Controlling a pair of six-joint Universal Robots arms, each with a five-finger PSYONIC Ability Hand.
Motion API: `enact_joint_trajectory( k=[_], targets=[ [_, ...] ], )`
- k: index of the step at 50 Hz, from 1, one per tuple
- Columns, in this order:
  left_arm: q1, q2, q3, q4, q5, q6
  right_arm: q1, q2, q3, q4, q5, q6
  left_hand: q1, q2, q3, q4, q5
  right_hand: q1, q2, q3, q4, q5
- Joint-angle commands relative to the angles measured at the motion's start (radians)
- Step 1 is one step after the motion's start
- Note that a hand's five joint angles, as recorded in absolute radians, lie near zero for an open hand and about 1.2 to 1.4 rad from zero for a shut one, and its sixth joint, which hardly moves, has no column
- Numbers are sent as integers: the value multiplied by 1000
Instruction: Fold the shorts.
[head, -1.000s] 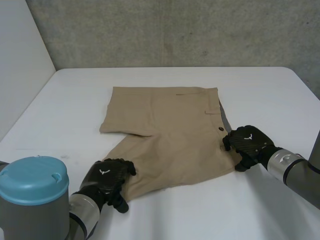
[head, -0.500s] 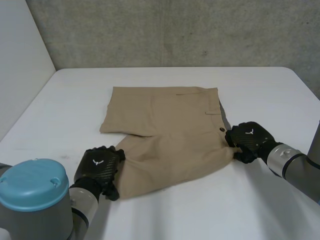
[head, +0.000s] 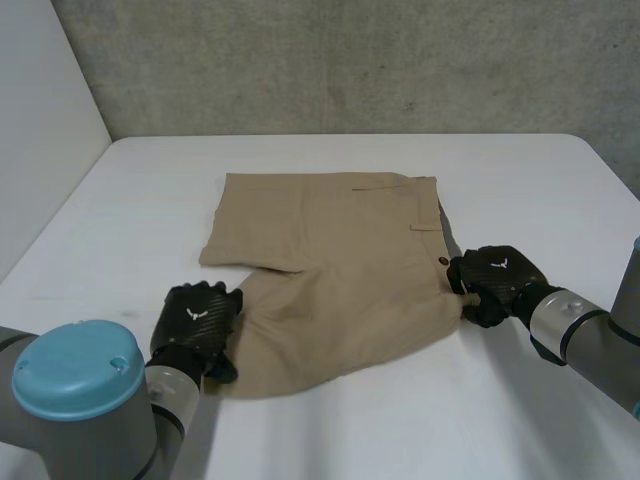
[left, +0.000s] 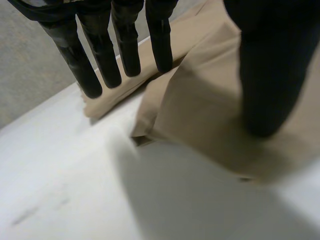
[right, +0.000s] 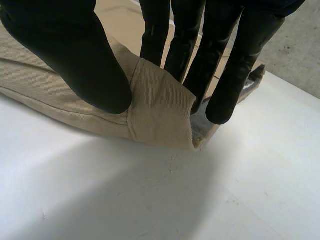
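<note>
While the tan shorts (head: 330, 260) lie flat mid-table, head view: woven cotton-like cloth, waistband to the right with a dark button (head: 442, 259), two legs to the left, the near one slanting toward the robot. White table (head: 150, 200), smooth and matte. Since half a second ago the left hand (head: 198, 318) has moved farther up the table along the near leg's hem; the right hand (head: 492, 283) has barely shifted, at the waistband's near corner just below the button.

Left wrist view: fine twill, hem edge buckled up off the table. Fingers (left: 125, 50) straight and spread above the hem, thumb (left: 265, 75) resting flat on the cloth; nothing clamped, the hand is unclenched.

Right wrist view: ribbed waistband corner, folded thick, dark lining at its end. Thumb (right: 75, 55) in front, fingers (right: 225, 75) behind, squeezing that corner between them.
</note>
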Motion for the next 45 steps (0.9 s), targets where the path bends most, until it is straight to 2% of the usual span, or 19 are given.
enact_joint_trajectory(
  k=[1, 5, 12, 17, 21, 34, 45],
  targets=[
    [16, 20, -17, 22, -15, 115, 7, -1, 13, 1, 50, 8, -187, -181, -187, -177, -174, 503, 220, 222, 207, 257],
    [14, 137, -49, 18, 6, 109, 21, -6, 20, 1, 81, 10, -234, -228, -234, -224, -221, 503, 220, 222, 207, 257],
    [13, 278, -100, -31, 149, 69, 32, -8, 22, -1, 94, 16, -193, -187, -193, -183, -180, 503, 220, 222, 207, 257],
    [25, 292, -103, -173, 279, 61, 27, -9, 19, -2, 94, 16, 20, 27, 21, 30, 34, 503, 220, 222, 207, 257],
    [43, 286, -98, -247, 342, 61, 26, -12, 17, -1, 94, 16, 135, 141, 136, 145, 149, 503, 220, 222, 207, 257],
    [68, 171, -75, -247, 341, 69, 22, -12, 17, -1, 94, 14, 159, 165, 160, 169, 173, 503, 220, 222, 207, 257],
    [112, 77, -48, -199, 275, 74, 24, -11, 17, -1, 92, 13, 159, 165, 159, 169, 173, 503, 220, 222, 207, 257]
  ],
)
